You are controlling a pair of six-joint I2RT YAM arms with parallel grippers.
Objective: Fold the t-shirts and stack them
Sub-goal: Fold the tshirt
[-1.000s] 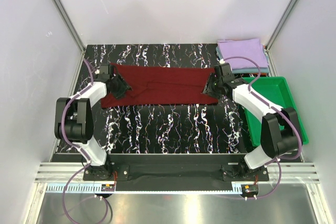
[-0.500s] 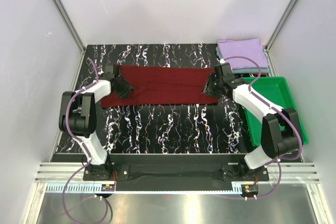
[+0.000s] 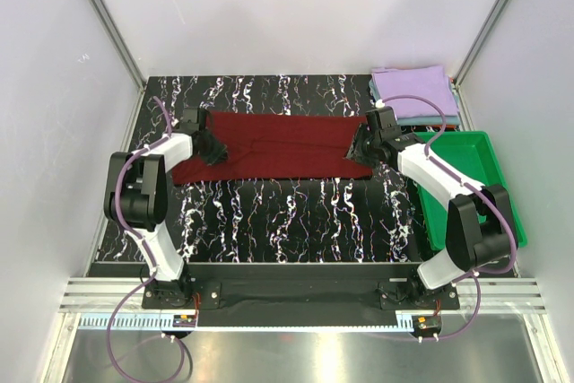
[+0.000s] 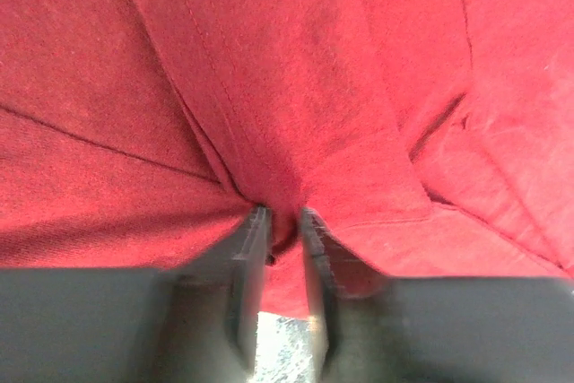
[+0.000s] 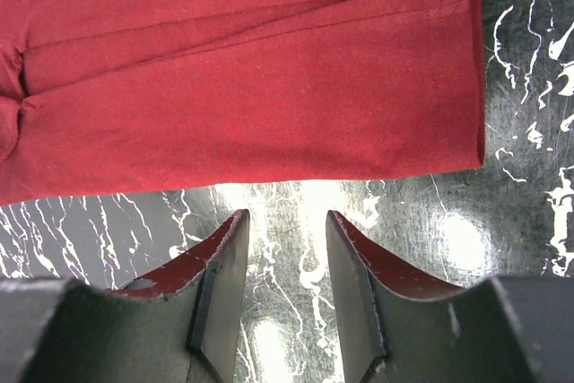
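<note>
The dark maroon t-shirt lies as a long folded strip across the back of the black marble table. My left gripper is at its left end, shut on a pinch of the maroon cloth. My right gripper is at the strip's right end, open and empty, its fingertips just short of the shirt's edge over bare table. A folded lavender t-shirt lies on a grey-blue one at the back right corner.
A green plastic tray stands at the right edge, beside my right arm. White walls and metal posts close the back and sides.
My left gripper has slid a little right and farther onto the shirt's left end. My right gripper has barely moved.
</note>
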